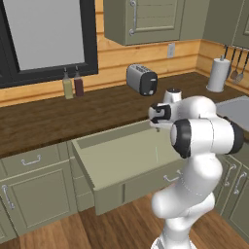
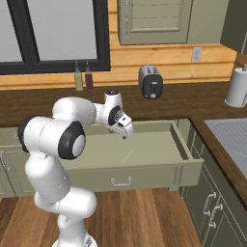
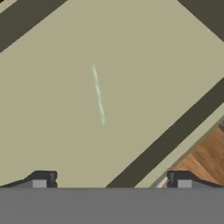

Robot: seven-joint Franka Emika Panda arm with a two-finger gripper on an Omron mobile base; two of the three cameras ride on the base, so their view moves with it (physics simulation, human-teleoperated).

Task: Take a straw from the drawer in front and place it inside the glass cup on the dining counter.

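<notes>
You are hovering gripper, jaws spread wide and holding nothing, above pulled-out drawer. Straw lying mid-floor, toward front edge. Grasping, carrying, cup placement remaining.

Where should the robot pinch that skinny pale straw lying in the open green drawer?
Probably at the middle of the thin pale straw, coming straight down from above. It lies flat and alone on the floor of the wide sage-green drawer, so the open two-finger gripper should have one finger on each long side.
</notes>
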